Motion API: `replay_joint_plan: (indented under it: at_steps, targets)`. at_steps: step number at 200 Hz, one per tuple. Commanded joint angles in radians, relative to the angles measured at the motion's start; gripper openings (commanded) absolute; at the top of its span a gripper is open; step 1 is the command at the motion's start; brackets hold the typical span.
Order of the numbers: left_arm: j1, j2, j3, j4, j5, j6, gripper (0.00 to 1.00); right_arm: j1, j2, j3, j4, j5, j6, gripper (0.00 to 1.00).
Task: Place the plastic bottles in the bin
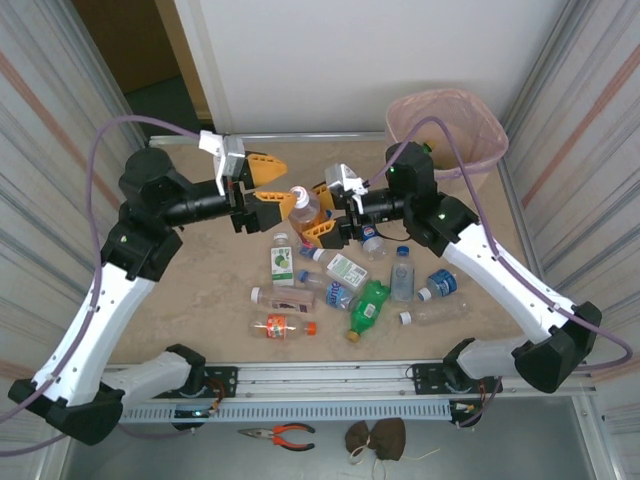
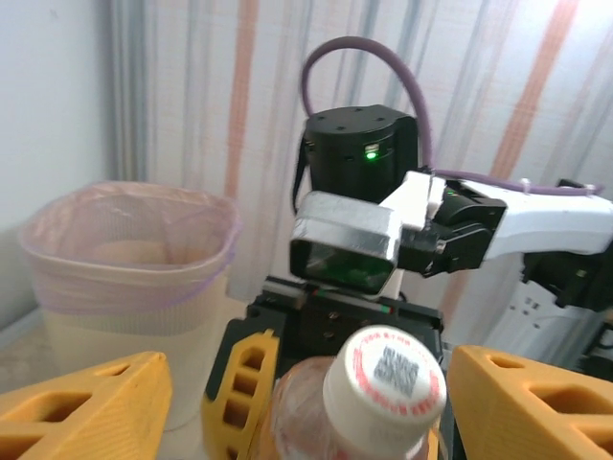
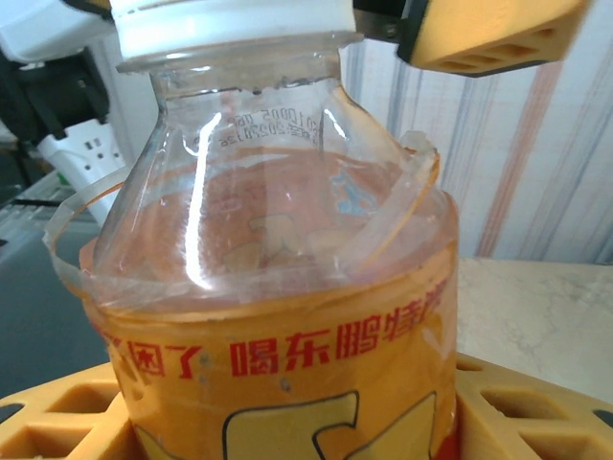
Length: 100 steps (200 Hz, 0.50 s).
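Handover step, I'd say: orange-labelled clear plastic bottle with white cap [image 1: 303, 208] mid-frame, pinched by right gripper [image 1: 320, 211], left gripper [image 1: 268, 185] spread off it; next, carry to beige pink-lined bin [image 1: 455, 95] upper right, drop.

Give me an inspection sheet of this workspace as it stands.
Surface: beige table, bare toward the left edge.
Job's things: bottles scattered mid-table, a green bottle among them; bin with pink liner at the far right corner.
Clutter: pliers and brown cloth on the near ledge.
Grippers: left gripper open around the cap of the orange-labelled bottle; right gripper shut on that bottle, held upright.
Cables: purple cable looping high on both sides.
Surroundings: striped panels both sides, white wall behind.
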State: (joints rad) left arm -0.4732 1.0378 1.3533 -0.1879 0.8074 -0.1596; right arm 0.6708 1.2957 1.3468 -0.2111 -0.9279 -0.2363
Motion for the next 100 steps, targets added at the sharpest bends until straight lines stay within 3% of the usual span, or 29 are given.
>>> replay_joint_plan:
  at_steps: [1, 55, 84, 100]
  targets:
    - [-0.001, -0.033, -0.027, -0.005, -0.113, 0.045, 0.77, -0.028, -0.034, 0.045, 0.020, 0.087, 0.063, 0.57]
    - [-0.001, -0.036, -0.045, -0.014, -0.134, 0.037, 0.78, -0.153, -0.017, 0.099, 0.093, 0.351, 0.378, 0.52]
    - [-0.001, -0.036, -0.051, -0.013, -0.131, 0.034, 0.78, -0.295, 0.028, 0.145, 0.088, 0.545, 0.658, 0.51]
    - [0.000, -0.037, -0.055, -0.012, -0.132, 0.031, 0.78, -0.388, 0.073, 0.187, 0.039, 0.578, 0.826, 0.48]
